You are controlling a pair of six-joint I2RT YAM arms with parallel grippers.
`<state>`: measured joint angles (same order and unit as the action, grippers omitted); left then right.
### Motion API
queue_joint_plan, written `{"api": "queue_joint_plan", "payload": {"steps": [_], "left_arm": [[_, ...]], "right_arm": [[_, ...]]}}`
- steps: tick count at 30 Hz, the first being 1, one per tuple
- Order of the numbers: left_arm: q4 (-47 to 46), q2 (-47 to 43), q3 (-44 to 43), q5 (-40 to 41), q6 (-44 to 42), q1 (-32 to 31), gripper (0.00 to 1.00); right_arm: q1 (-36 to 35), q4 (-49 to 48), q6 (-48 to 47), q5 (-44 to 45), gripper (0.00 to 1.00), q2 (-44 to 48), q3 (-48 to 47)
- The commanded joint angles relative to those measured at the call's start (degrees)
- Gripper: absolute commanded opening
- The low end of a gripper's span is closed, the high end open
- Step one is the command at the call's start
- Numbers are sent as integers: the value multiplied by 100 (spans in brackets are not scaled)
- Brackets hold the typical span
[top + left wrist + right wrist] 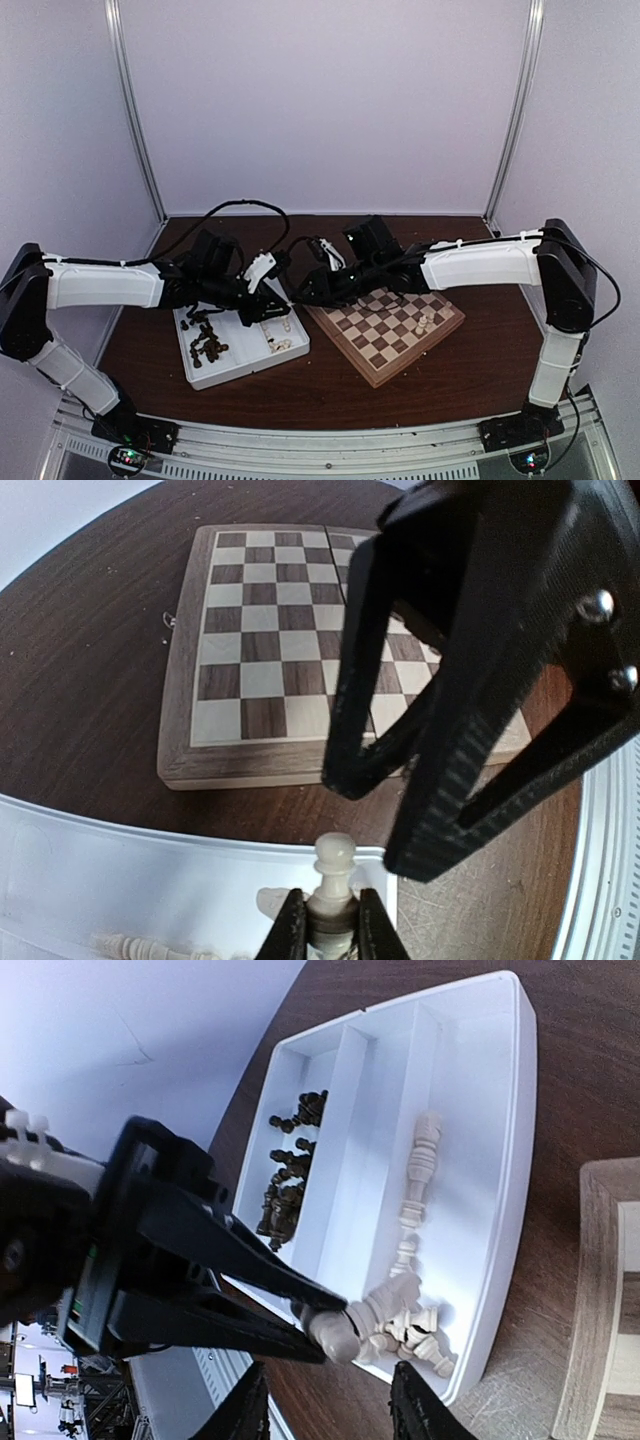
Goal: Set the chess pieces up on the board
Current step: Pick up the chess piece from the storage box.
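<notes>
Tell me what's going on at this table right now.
The left gripper is shut on a small cream-white turned chess pawn, holding it over the edge of the white three-compartment plastic tray. The right gripper hangs open close by, possibly for a handover. Loose cream pieces and dark brown pieces lie in the tray. A few standing cream pieces are on the checkered wooden chessboard.

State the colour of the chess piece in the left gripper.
Cream-white; the pawn shows best in the left wrist view.
</notes>
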<state>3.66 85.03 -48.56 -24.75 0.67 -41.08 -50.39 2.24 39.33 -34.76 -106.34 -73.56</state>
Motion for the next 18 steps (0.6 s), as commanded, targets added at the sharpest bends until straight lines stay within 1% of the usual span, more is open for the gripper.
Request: {"api": "queue_joint_plan", "payload": {"steps": [1,11,18], "left_arm": [[-579,-309,216,-279,-229,-105,13],[-533,-435,300,-65,-311,-108,14],[-537,-428,321,91,-363,-110,14]], "right_arm": [[-32,-601,402,-212,41,-146,-257],[-32,-692,660,-479,40,-419,-346],[-32,-892,837,-619,32,-431,-240]]}}
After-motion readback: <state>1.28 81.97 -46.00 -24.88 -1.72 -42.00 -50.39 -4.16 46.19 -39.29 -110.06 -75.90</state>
